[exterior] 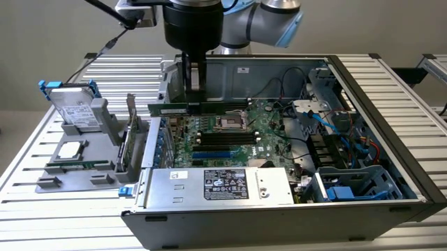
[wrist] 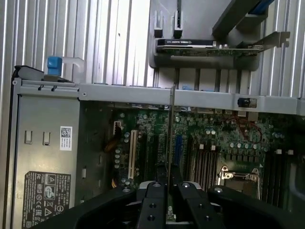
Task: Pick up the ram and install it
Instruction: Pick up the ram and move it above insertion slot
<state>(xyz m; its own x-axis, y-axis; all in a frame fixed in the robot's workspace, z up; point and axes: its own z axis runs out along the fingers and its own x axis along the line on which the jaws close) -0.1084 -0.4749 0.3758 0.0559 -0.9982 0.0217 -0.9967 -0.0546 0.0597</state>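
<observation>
Pinching the ram [exterior: 165, 109] level in the narrowly closed hand [exterior: 196, 99], over the motherboard [exterior: 209, 125] around the middle of the open case [exterior: 279, 222] on the desk [exterior: 63, 219].
Hidden at its middle behind the hand in the exterior view; from the wrist, seen edge-on as a thin line, chips not made out. Its lower edge is clear of the board. Just short of the black memory slots [exterior: 227, 139].
</observation>
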